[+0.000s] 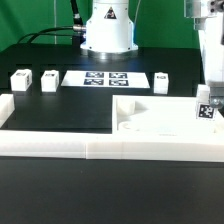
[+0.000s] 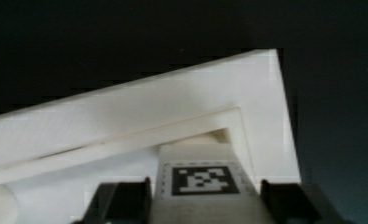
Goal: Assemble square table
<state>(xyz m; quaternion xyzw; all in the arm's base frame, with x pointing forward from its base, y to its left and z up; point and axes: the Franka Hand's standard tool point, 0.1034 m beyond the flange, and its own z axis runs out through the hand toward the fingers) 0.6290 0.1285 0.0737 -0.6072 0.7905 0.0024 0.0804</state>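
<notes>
Step in hand: turning a leg into the slab's corner, lower right of the exterior frame. Gripper [image 1: 207, 100] is at its right edge, fingers [image 2: 113, 200] closed either side of the tag [image 2: 202, 180], gripping the leg. Next: open and let go of the leg. Loose legs [image 1: 48, 80] sit upper left.

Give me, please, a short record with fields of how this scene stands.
tabletop: lying flat beside the border wall
hand: at the tabletop's corner, fingers either side of a tagged leg, gripping it
legs: four in view, three loose, one held at the tabletop's corner
marker board: between the loose legs, two on the exterior view's left, one on its right
</notes>
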